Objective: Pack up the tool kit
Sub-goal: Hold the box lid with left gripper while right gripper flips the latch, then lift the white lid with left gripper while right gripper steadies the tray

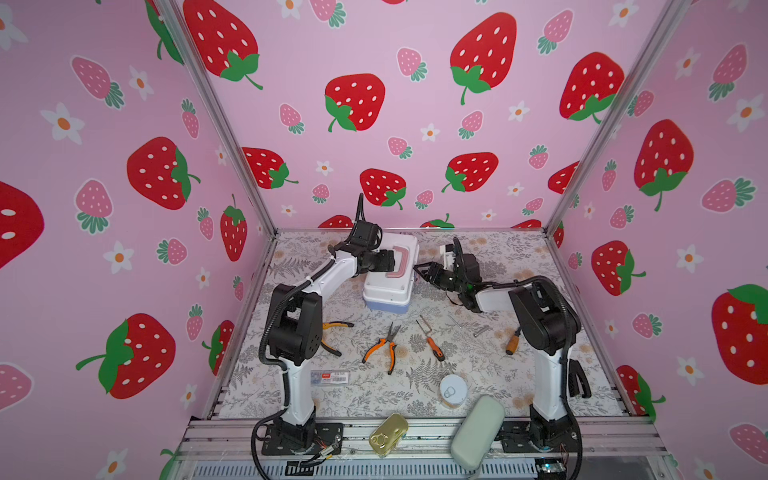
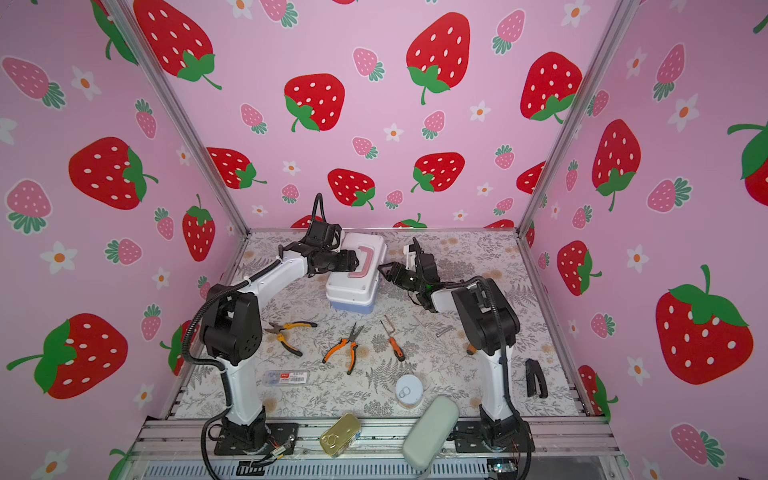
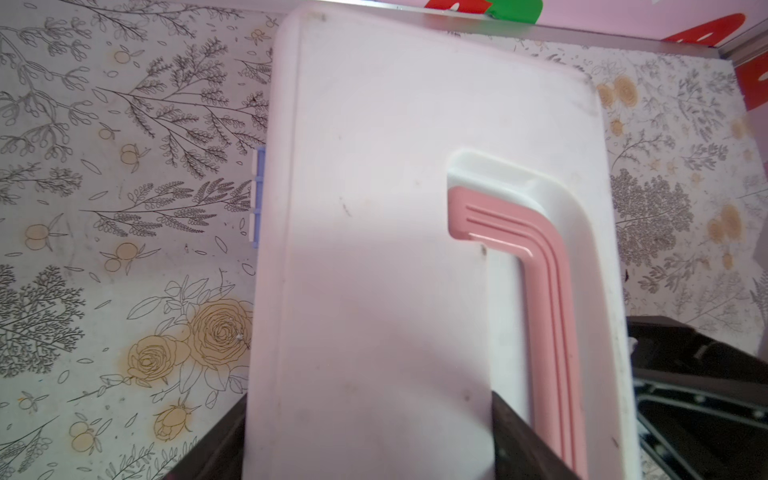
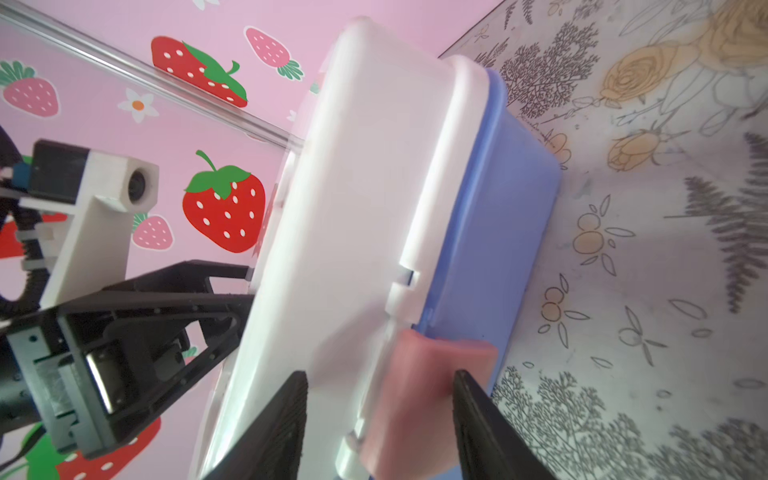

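tool kit (image 1: 390, 286) | left fingers (image 3: 523, 444) apart over lid (image 3: 374, 208) | right fingers (image 4: 478, 419) apart, flanking latch (image 4: 419, 374)

Pink strawberry-print walls (image 1: 415, 83), aluminium frame posts (image 1: 218, 116), grey floral tabletop (image 1: 374, 395), soft even light

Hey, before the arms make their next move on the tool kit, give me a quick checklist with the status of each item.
1. Tool kit upright on the table: ok.
2. Lid open for packing: not ok, it is down.
3. Right gripper at the pink latch, fingers either side: ok.
4. Latch released: cannot tell.
5. Left gripper over the lid, open: ok.
6. Tools inside: not ok; orange pliers and screwdriver lie on the table.
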Tool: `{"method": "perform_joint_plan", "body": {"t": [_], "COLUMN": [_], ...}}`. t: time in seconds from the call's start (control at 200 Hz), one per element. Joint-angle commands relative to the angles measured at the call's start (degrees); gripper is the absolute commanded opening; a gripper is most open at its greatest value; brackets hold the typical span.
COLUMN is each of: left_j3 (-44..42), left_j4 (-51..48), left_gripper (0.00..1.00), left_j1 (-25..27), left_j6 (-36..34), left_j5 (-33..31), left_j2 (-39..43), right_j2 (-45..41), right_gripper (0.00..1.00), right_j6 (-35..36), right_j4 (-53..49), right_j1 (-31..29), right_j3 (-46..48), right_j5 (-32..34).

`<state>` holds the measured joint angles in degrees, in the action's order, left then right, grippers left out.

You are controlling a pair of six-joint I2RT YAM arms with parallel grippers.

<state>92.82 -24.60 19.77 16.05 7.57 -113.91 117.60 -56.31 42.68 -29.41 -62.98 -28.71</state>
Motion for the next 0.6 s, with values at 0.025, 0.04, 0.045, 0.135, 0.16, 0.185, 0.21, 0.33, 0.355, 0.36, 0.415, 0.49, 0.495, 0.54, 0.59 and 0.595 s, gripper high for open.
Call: {"method": "perform_joint_plan", "body": {"t": [0.025,0.04,0.045,0.135,0.16,0.185,0.21,0.33,0.355,0.36,0.415,0.49,0.495,0.54,0.59,0.595], "left_j3": [1.33,1.36,1.38,1.01,0.88,0.65,0.35,-1.3,-1.71,-1.82,-3.11,-4.85,-4.98,-5.77,-6.24,-6.33], "left_j4": [-3.67,-3.61,-3.57,-2.78,-2.46,-2.05,-1.55,1.55,2.36,2.63,4.98,8.61,8.82,10.45,11.61,11.69], "left_gripper": [0.51,0.5,0.5,0.48,0.45,0.43,0.43,0.33,0.31,0.31,0.3,0.3,0.3,0.3,0.3,0.3], "left_j1": [0.62,0.62,0.62,0.54,0.55,0.42,0.3,-0.48,-0.75,-0.81,-1.5,-2.66,-2.73,-3.25,-3.83,-3.89], "left_j6": [0.43,0.5,0.53,0.95,1.07,1.23,1.41,3.33,3.87,4.02,5.58,8.06,8.22,9.64,10.69,10.81], "left_j5": [3.12,3.21,3.22,4.02,4.48,4.86,5.35,9.19,10.3,10.5,13.25,17.62,17.99,20.18,21.87,22.05], "left_j2": [-1.07,-1.08,-1.02,-0.55,-0.33,-0.06,0.23,2.26,2.76,2.88,4.0,5.17,5.22,5.56,5.81,5.85], "right_j2": [-5.54,-6.18,-6.39,-9.97,-11.05,-11.82,-12.53,-14.08,-14.0,-13.99,-13.65,-12.77,-12.71,-12.06,-11.5,-11.42], "right_gripper": [0.6,0.6,0.6,0.59,0.58,0.57,0.56,0.47,0.45,0.44,0.41,0.37,0.37,0.36,0.32,0.32], "right_j6": [4.42,4.72,4.81,8.19,9.16,10.15,10.83,12.93,13.11,13.09,13.02,13.08,13.07,13.09,13.02,13.0], "right_j4": [-1.85,-2.1,-2.13,-4.86,-5.89,-6.84,-7.61,-9.59,-9.84,-9.91,-9.98,-9.89,-9.89,-9.96,-10.11,-10.18], "right_j1": [1.22,1.34,1.4,1.63,1.57,1.63,1.64,1.64,1.62,1.63,1.63,1.55,1.55,1.46,1.37,1.37], "right_j3": [2.76,3.08,3.19,4.4,4.6,4.75,4.94,5.1,5.06,5.11,5.02,4.71,4.67,4.33,4.02,3.97], "right_j5": [4.72,5.21,5.4,9.95,11.23,12.46,13.41,14.22,13.92,13.8,12.89,10.98,10.92,9.8,9.14,9.13]}}
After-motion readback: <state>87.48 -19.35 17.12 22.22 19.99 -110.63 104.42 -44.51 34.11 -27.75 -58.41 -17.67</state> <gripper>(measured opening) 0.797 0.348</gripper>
